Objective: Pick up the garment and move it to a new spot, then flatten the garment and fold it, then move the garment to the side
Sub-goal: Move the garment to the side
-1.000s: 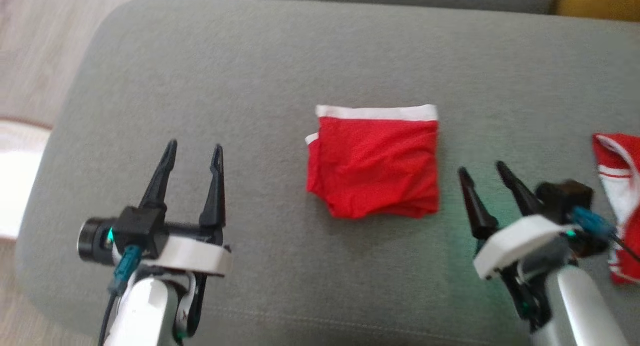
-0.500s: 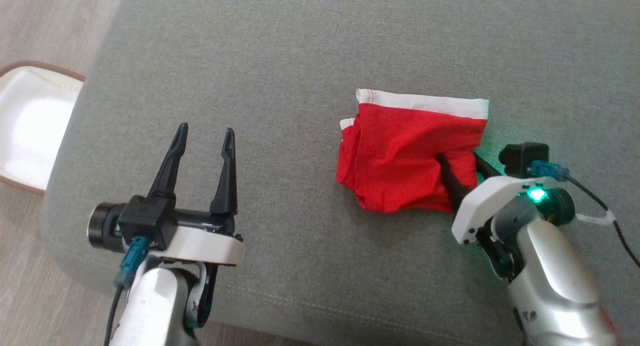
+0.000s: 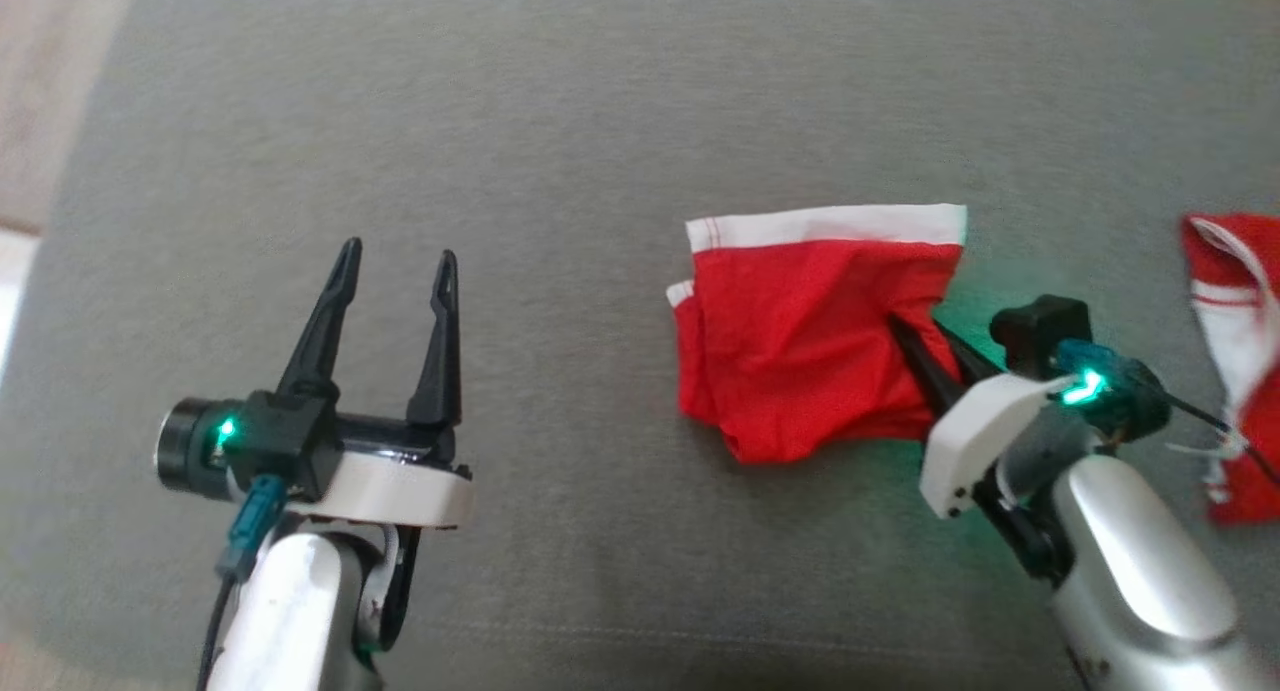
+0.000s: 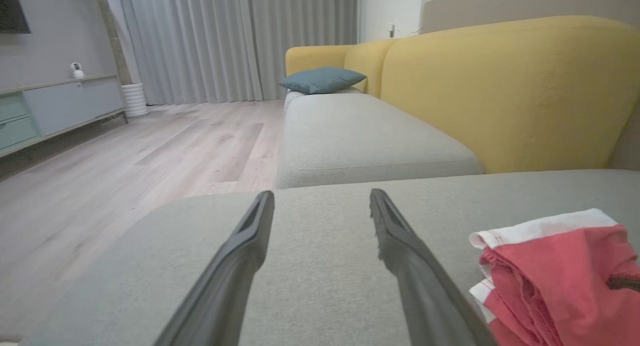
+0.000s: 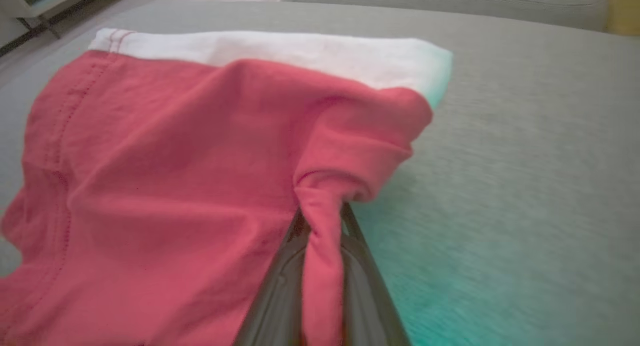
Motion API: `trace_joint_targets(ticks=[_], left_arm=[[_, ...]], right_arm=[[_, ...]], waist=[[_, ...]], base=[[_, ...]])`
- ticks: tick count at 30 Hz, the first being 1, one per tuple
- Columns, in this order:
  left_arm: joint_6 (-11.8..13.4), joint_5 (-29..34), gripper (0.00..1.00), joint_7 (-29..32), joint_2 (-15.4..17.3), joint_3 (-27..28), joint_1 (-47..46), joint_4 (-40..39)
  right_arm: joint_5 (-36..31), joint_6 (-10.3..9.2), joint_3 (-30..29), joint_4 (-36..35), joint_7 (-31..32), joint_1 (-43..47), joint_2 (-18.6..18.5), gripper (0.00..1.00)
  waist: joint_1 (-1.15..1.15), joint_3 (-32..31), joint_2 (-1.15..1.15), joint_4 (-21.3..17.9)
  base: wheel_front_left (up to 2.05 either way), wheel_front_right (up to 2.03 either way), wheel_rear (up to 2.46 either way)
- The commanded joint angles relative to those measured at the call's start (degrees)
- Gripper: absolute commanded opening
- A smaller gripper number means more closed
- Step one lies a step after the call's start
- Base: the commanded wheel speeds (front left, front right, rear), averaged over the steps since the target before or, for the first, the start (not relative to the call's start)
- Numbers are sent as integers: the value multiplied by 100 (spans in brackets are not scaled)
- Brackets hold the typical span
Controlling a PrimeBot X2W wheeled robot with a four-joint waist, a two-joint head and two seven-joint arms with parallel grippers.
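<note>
The folded red garment [image 3: 800, 341] with a white waistband lies on the grey cushion [image 3: 560, 141], right of centre. My right gripper [image 3: 915, 326] is shut on the garment's right edge. In the right wrist view a pinch of red cloth [image 5: 325, 221] is squeezed between its two dark fingers and the fabric bunches around them. My left gripper [image 3: 398, 261] hovers over bare cushion to the left, open and holding nothing. The left wrist view has the garment [image 4: 555, 271] at lower right, beyond that gripper's [image 4: 322, 198] spread fingers.
A second red and white cloth [image 3: 1235, 351] lies at the cushion's right edge. The cushion's rounded left edge drops to a wooden floor [image 3: 50, 81]. Beyond the cushion stand another grey seat [image 4: 360, 135] and a yellow sofa back [image 4: 505, 85].
My right gripper reached in from the lower right and shut on the garment's right edge, pulling it crooked. The head camera shifted. My left gripper stayed open.
</note>
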Motion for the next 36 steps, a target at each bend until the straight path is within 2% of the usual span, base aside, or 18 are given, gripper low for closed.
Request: trace_joint_targets(ticks=[1, 7, 14, 19, 27, 36], left_arm=[[-12, 51, 100, -30, 121, 252, -184, -257], [-72, 90, 100, -30, 140, 211, -245, -323], [-148, 121, 100, -30, 131, 115, -392, -331], [-240, 203, 100, -30, 163, -5, -572, -354], [-351, 289, 100, -30, 168, -200, -910, -441], [-488, 346, 100, -30, 123, -475, -1360, -521]], right_arm=[[-59, -4, 49, -412, 69, 114, -167, 0], [-93, -4, -268, -1027, 407, 344, -712, 0], [-122, -4, -835, -1182, 605, 195, -1247, 0], [-261, -4, -1396, -1170, 686, -18, -1698, 0], [-411, -4, -2336, -976, 799, -277, -1980, 0], [-796, -4, -2598, -816, 930, -491, -2307, 0]], waist=[[0, -3, 0, -498], [0, 96, 0, -1117], [0, 306, 0, -1396], [0, 550, 0, -1478], [0, 1008, 0, -1495], [0, 1574, 0, -1466]], base=[[0, 0, 0], [0, 0, 0], [0, 0, 0], [0, 0, 0], [0, 0, 0], [0, 0, 0]])
